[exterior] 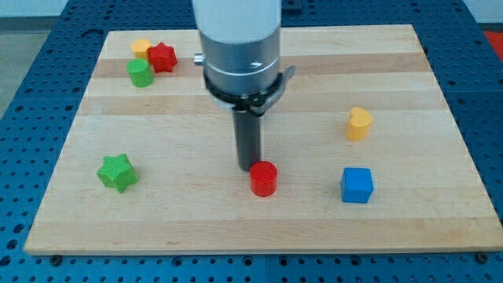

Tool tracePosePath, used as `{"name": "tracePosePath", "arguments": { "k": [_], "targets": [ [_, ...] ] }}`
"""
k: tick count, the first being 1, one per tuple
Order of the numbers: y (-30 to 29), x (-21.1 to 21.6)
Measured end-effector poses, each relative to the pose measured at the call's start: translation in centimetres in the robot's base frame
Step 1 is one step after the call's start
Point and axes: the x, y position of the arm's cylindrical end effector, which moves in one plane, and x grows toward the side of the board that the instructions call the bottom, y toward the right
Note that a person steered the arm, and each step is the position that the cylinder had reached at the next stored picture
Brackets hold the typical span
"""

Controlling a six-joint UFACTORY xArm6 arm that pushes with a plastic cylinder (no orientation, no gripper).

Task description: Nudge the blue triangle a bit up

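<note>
Blue perforated bench [23, 118] all round, with a pale wooden board [314, 47] on it carrying the blocks. Left to right: a green star [117, 172] toward the board's 8 o'clock. At 10 o'clock sits a tight cluster of a green cylinder [140, 72], a yellow block [141, 47] of unclear shape just above it, and a red star [163, 56] touching or nearly touching both. Mid-board, my tip [250, 167] is down on the wood. It is a plain rod with no jaws, so it neither clamps nor carries anything. A red cylinder [263, 178] sits just beside it at the tip's 5 o'clock; whether they touch I cannot tell. Further right are a yellow heart [359, 123] at the tip's 2 o'clock and a blue block [357, 185] between 3 and 4 o'clock, well apart from the tip. No blue triangle shows. The only blue piece looks like a square-faced cube, sitting flat with one face toward the view's bottom. A triangle could be hidden behind the arm's wide body. If this blue block is the target, pushing it toward 12 o'clock likely means swinging round the red cylinder to reach its 6 o'clock side. The heart lies in that upward lane, so the push should be short.
</note>
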Motion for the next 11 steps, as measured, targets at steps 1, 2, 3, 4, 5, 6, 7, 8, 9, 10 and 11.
{"name": "tracePosePath", "arguments": {
  "k": [1,2,3,4,5,6,7,8,9,10,11],
  "targets": [
    [1.0,-1.5],
    [2.2,-3.2],
    [2.6,-4.4],
    [2.7,-6.0],
    [2.3,-6.7],
    [1.3,-7.1],
    [-0.2,-7.1],
    [-1.8,-7.2],
    [-2.4,-7.0],
    [1.7,-5.8],
    [2.8,-6.0]
  ]
}}
